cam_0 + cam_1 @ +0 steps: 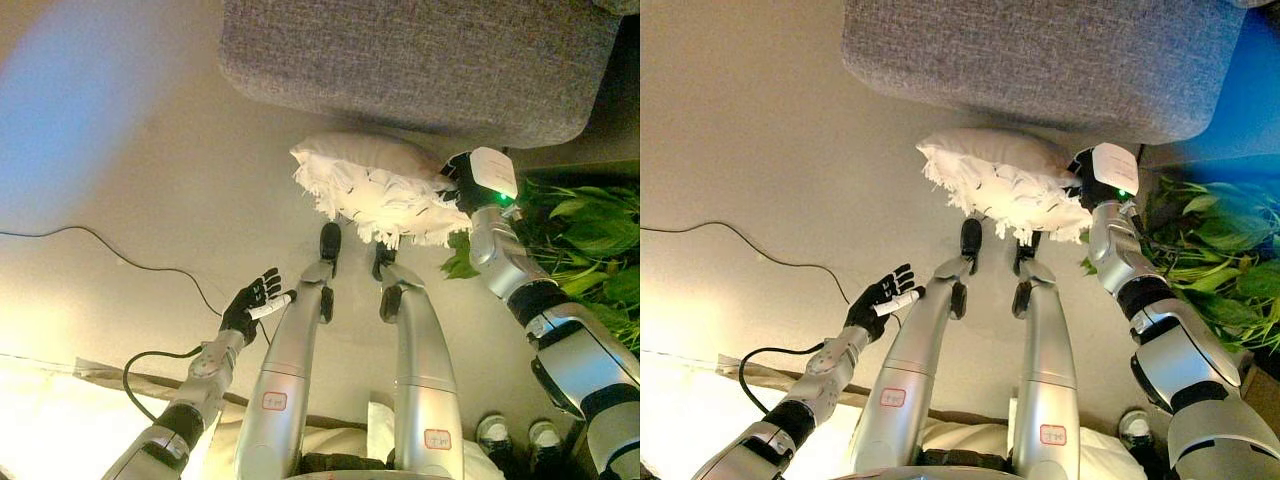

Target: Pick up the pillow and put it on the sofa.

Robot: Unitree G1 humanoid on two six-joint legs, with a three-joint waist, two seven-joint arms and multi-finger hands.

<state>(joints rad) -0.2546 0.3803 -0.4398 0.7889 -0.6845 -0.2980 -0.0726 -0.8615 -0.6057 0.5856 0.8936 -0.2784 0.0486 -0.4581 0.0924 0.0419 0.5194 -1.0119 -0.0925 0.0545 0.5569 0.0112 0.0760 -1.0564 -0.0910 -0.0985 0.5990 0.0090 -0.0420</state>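
A white pillow (370,185) with a fringed edge hangs just in front of the grey sofa (420,60), above the floor. My right hand (456,185) is at the pillow's right edge, its dark fingers curled onto it. The pillow (995,180) and the right hand (1082,185) show in the right eye view too. My left hand (250,305) is open and empty, low at the left, well apart from the pillow.
A green leafy plant (580,230) stands at the right, close beside my right arm. A pair of shoes (520,435) shows at the bottom right. A pale cloth (60,400) lies on the floor at the bottom left.
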